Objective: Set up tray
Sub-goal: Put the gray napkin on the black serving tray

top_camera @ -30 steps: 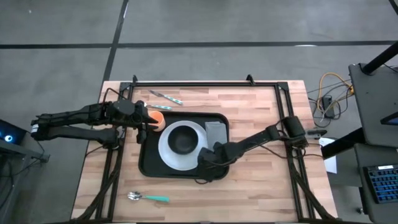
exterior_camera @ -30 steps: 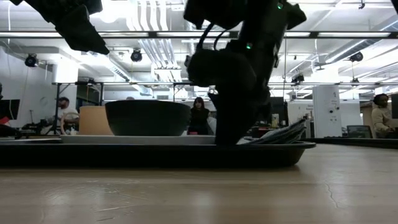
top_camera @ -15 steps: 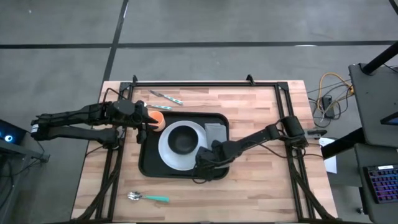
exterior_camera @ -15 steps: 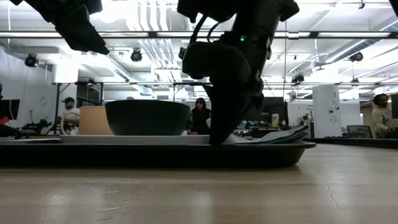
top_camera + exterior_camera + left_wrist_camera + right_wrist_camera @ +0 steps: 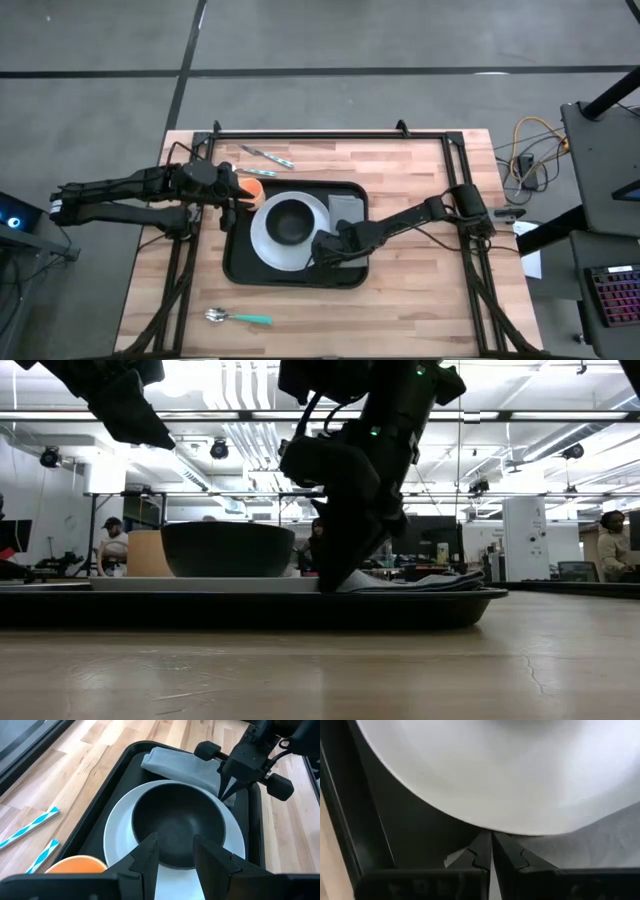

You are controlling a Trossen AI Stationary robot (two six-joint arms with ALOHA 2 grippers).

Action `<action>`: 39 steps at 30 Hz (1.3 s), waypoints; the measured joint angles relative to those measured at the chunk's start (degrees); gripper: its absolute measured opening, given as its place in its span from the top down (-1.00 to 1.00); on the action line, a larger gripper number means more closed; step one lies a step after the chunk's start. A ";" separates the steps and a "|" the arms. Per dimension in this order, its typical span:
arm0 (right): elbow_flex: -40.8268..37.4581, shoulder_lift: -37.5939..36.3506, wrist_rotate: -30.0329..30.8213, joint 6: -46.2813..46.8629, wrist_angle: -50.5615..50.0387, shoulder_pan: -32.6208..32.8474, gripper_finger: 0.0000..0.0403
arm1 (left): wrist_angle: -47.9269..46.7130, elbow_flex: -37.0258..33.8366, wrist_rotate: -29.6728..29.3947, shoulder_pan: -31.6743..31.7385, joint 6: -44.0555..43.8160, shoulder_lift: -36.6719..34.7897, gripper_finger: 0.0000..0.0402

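Note:
The black tray (image 5: 240,262) lies mid-table. On it a white plate (image 5: 262,240) carries a black bowl (image 5: 290,221), with a grey napkin (image 5: 347,210) flat to the plate's right. An orange cup (image 5: 252,188) stands at the tray's far left corner. My right gripper (image 5: 322,248) is shut, low on the tray at the plate's near right rim; the right wrist view shows the plate (image 5: 520,775) and napkin (image 5: 600,842). My left gripper (image 5: 175,851) is open and empty, above the tray's left edge beside the cup (image 5: 75,866). My right gripper has its shut fingertips (image 5: 481,845) against the plate's rim (image 5: 490,831) on its near right side. The fingers slant down from the table's right, tips on the tray floor beside the napkin's edge. The plate lies flat on the tray with the bowl on it.
Two pieces of cutlery with striped handles (image 5: 266,156) lie on the table beyond the tray. A spoon with a teal handle (image 5: 238,318) lies near the front left. A black frame (image 5: 330,134) runs along the table's edges.
My right gripper has moved toward the table's left and slightly toward its far edge, staying shut and low on the tray. The plate with the bowl has slid left ahead of it. The napkin's raised edge has dropped flatter.

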 joint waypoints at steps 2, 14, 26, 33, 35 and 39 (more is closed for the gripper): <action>0.00 0.00 -0.15 -0.12 -0.01 -0.18 0.96 | 0.00 0.00 0.00 0.01 0.02 0.00 0.49; -0.04 -1.77 3.42 -0.15 -6.44 0.23 0.96 | 0.11 0.42 -0.02 0.02 0.93 0.26 0.49; -0.94 -7.90 14.85 0.93 -16.39 -0.77 0.96 | 0.06 0.44 -0.02 0.00 1.03 0.72 0.49; -3.95 -7.41 15.54 -8.31 -7.72 -5.70 0.96 | 0.04 0.35 0.00 0.00 1.05 1.42 0.49; -4.86 -7.37 15.47 -10.83 -5.12 -7.59 0.96 | 0.06 0.22 0.00 0.02 1.03 1.44 0.49; -5.07 -7.43 16.74 -13.21 -4.14 -11.53 0.96 | 0.02 -0.04 -0.01 0.02 1.03 1.50 0.49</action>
